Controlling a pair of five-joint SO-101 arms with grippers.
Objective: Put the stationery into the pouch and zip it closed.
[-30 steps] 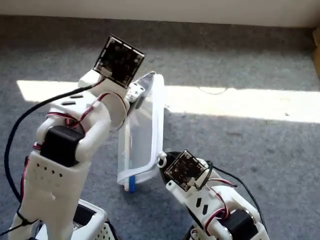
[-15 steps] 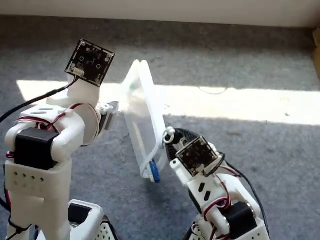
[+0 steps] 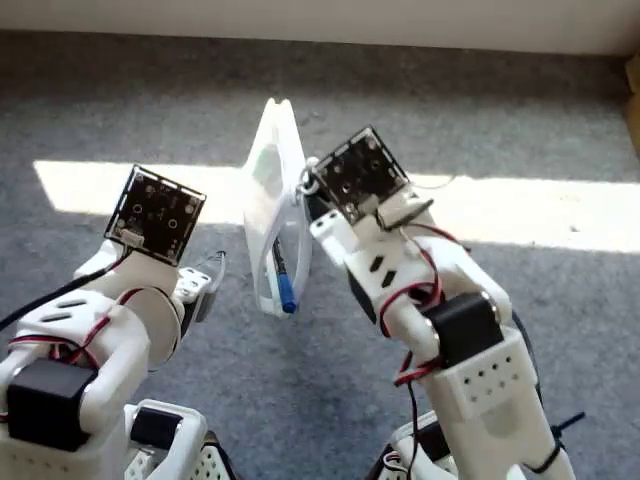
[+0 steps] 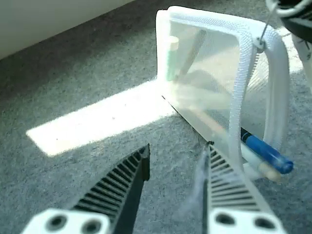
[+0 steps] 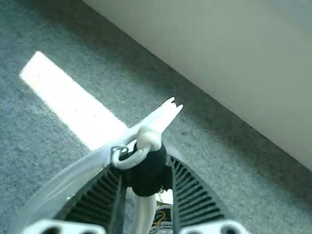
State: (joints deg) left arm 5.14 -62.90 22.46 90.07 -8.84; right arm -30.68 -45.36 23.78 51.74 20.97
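The grey carpeted surface (image 3: 500,320) carries a bright band of sunlight (image 3: 540,210) that runs across it behind the arms. The left arm (image 3: 90,340) stands low at the near left; the right arm (image 3: 440,320) rises at the near right and leans toward the middle.

The pouch (image 3: 268,185), clear with white mesh edging, stands on edge between the two arms, its narrow side toward the high camera. Whether its lower end touches the surface cannot be told.

The right pincer (image 5: 146,170) is at the upper edge of the pouch and is clenched on the zipper pull (image 5: 127,157), whose metal ring and white bead sit just ahead of the fingertips. The left pincer (image 4: 177,147) is released, its jaws spread apart. It sits near the pouch on the left arm's side, apart from it, and grasps nothing.

A blue pen (image 3: 286,295) lies inside the pouch at its lower end. A pale green item (image 4: 170,56) shows through the clear wall at the far upper corner.
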